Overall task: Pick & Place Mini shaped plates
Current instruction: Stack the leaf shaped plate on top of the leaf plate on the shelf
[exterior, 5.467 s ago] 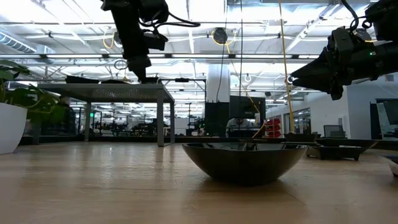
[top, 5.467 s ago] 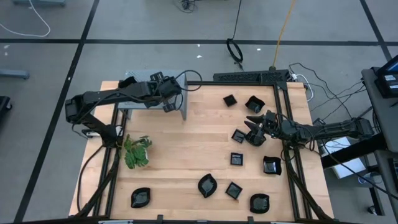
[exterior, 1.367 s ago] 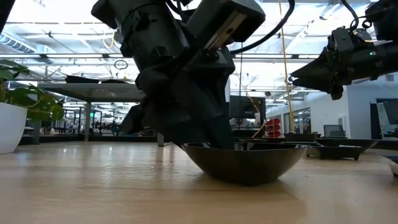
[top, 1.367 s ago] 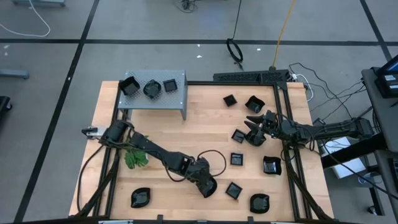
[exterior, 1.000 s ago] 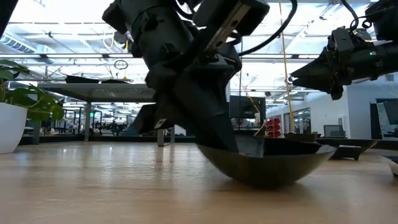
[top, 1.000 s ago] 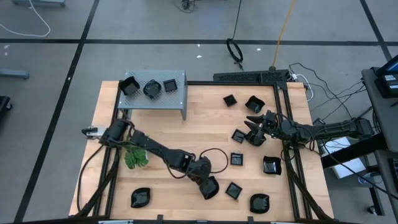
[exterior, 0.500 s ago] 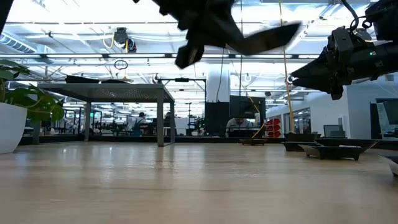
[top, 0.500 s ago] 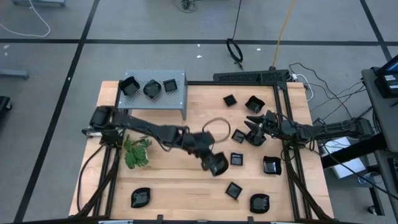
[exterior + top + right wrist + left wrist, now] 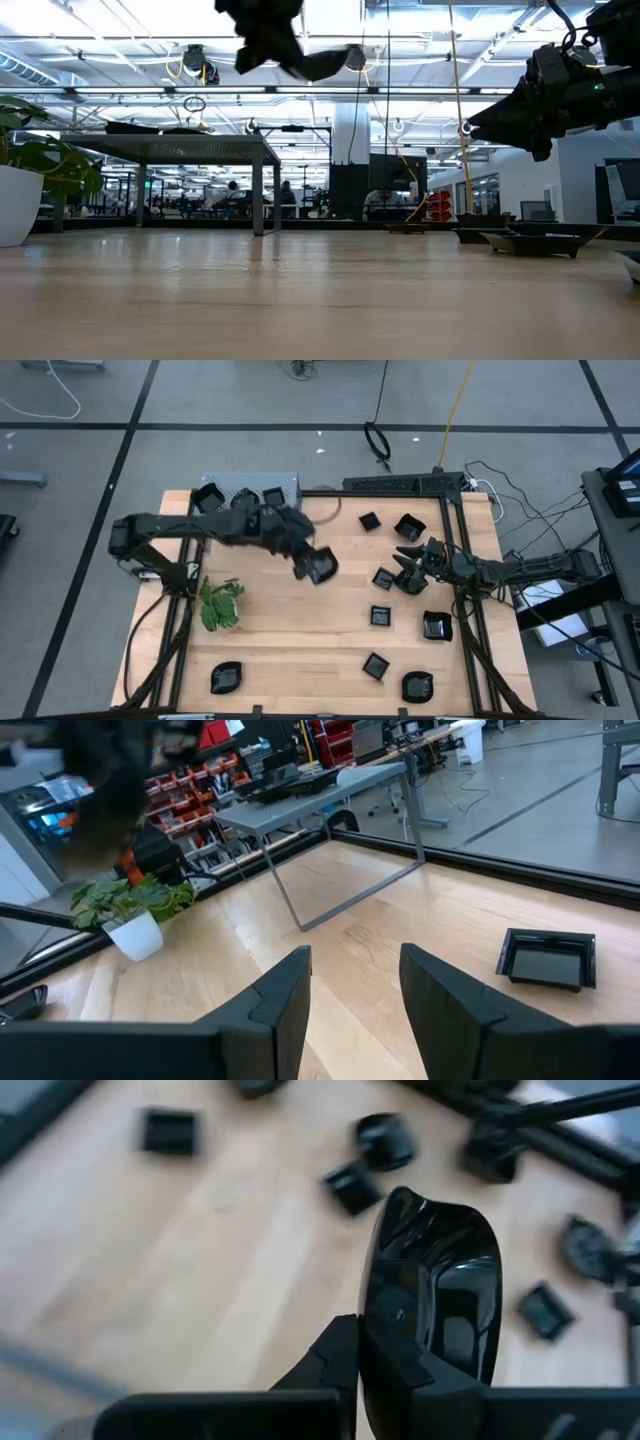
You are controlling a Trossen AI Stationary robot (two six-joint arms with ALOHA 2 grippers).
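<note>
Black plate (image 9: pixel 320 566) pinched edgewise in left pincer (image 9: pixel 308 565), airborne.

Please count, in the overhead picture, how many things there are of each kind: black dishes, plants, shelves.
Black dishes: 13 (9 on the table, 3 on the shelf, 1 in the left fingers)
Plants: 1
Shelves: 1
Total: 15
</note>
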